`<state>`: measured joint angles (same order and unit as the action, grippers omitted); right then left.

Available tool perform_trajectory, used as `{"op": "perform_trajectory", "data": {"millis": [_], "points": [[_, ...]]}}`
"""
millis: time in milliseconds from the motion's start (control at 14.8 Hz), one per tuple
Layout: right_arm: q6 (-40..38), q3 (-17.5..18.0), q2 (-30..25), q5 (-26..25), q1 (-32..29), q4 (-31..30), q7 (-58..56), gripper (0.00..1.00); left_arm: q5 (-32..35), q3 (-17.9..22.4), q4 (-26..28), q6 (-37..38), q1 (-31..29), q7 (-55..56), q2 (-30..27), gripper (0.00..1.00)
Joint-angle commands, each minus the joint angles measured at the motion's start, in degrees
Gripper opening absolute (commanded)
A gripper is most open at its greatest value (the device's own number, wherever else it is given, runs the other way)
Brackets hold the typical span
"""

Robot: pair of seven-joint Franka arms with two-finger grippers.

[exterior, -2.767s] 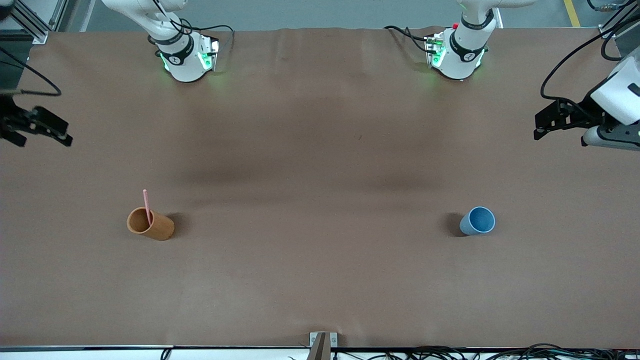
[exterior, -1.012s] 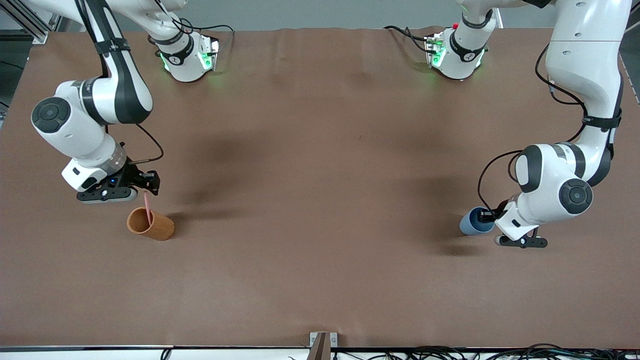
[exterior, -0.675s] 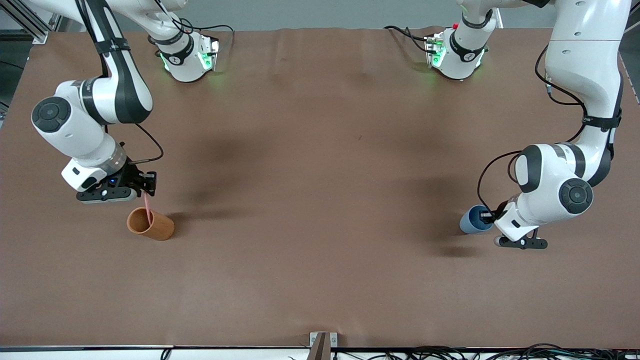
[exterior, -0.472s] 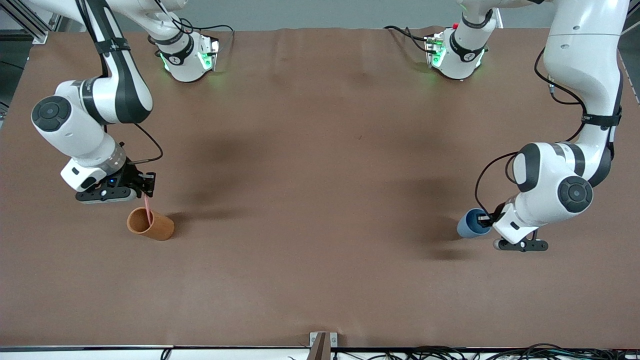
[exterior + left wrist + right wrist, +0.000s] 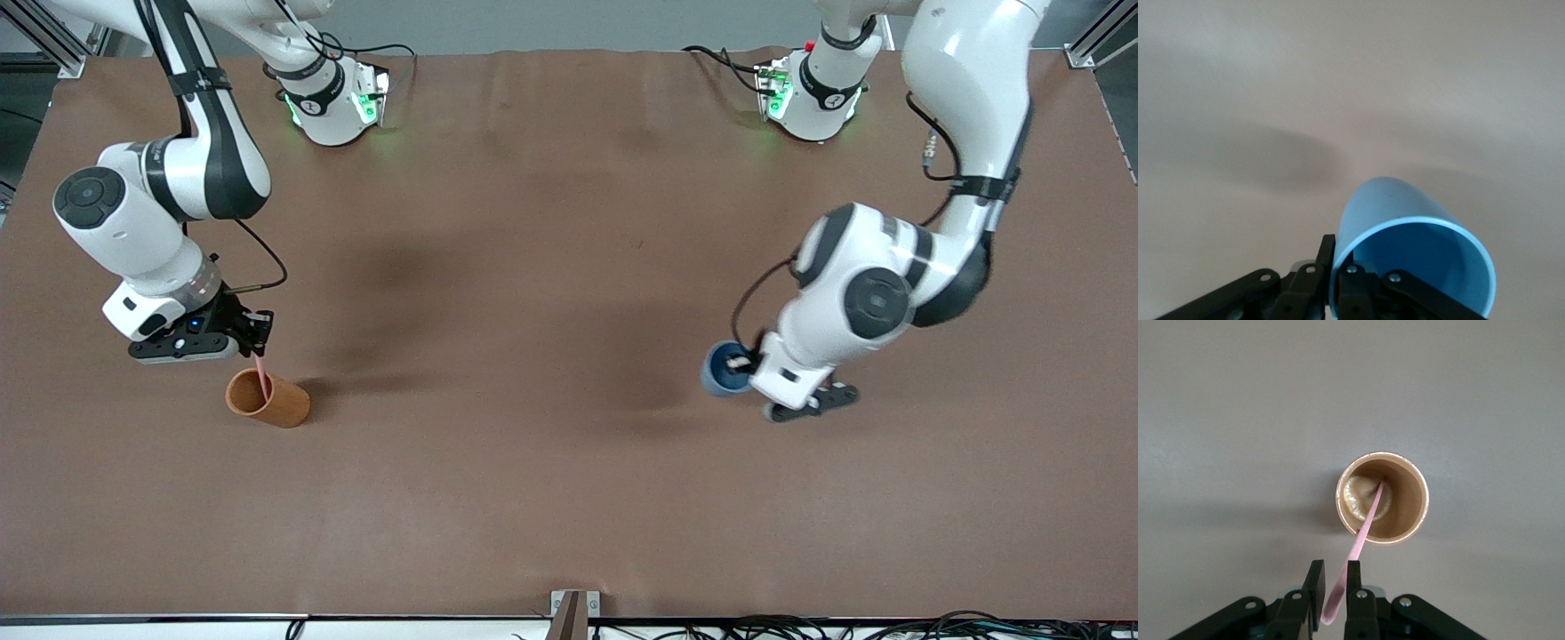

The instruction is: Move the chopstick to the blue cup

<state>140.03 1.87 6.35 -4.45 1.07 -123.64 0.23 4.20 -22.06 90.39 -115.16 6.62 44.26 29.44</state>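
The pale pink chopstick (image 5: 263, 377) stands slanted in the orange-brown cup (image 5: 283, 405), its lower end on the cup's bottom in the right wrist view (image 5: 1366, 523). My right gripper (image 5: 256, 339) is just above that cup (image 5: 1419, 510), part open around the stick's upper end (image 5: 1335, 590). My left gripper (image 5: 743, 362) is shut on the rim wall of the blue cup (image 5: 718, 373), one finger inside and one outside (image 5: 1336, 270). It holds the cup (image 5: 1398, 210) tilted above the table, over a spot between the middle and the left arm's end.
The brown table cover (image 5: 533, 267) carries nothing else. Both arm bases stand at the edge farthest from the front camera. A small metal bracket (image 5: 574, 606) sits at the near edge.
My left gripper has lifted the blue cup and carried it toward the middle of the table. My right gripper has closed in on the chopstick's top; the orange-brown cup has not moved.
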Motion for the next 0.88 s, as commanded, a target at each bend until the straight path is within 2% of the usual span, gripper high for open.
{"op": "perform_trajectory", "data": {"millis": [0, 270, 405, 675, 742, 810], "points": [[0.2, 0.5, -1.6, -0.8, -0.5, -1.8, 1.2, 0.21, 3.3, -3.4, -3.9, 1.4, 3.4, 10.1, 4.0, 0.0], [-0.8, 0.4, -1.4, -0.8, -0.6, -2.0, 1.1, 0.22, 6.3, -4.8, -9.5, -0.9, 9.8, 19.6, 12.2, 0.0], [-1.2, 0.4, -1.4, -0.8, -0.6, -1.9, 1.2, 0.22, 9.7, -5.1, -10.1, -2.3, 11.7, 23.1, 14.2, 0.0], [-1.3, 0.3, -1.4, -0.8, -0.8, -1.9, 1.4, 0.22, 10.8, -5.3, -10.1, -7.0, 13.9, 25.1, 17.7, 0.0], [-1.3, 0.3, -1.4, -0.8, -0.8, -1.9, 1.4, 0.19, 11.5, -5.4, -10.1, -7.3, 13.8, 25.2, 17.9, 0.0], [-1.3, 0.3, -1.4, -0.8, -0.8, -1.8, 1.4, 0.11, 11.7, -5.4, -10.1, -7.3, 13.8, 25.6, 17.9, 0.01]]}}
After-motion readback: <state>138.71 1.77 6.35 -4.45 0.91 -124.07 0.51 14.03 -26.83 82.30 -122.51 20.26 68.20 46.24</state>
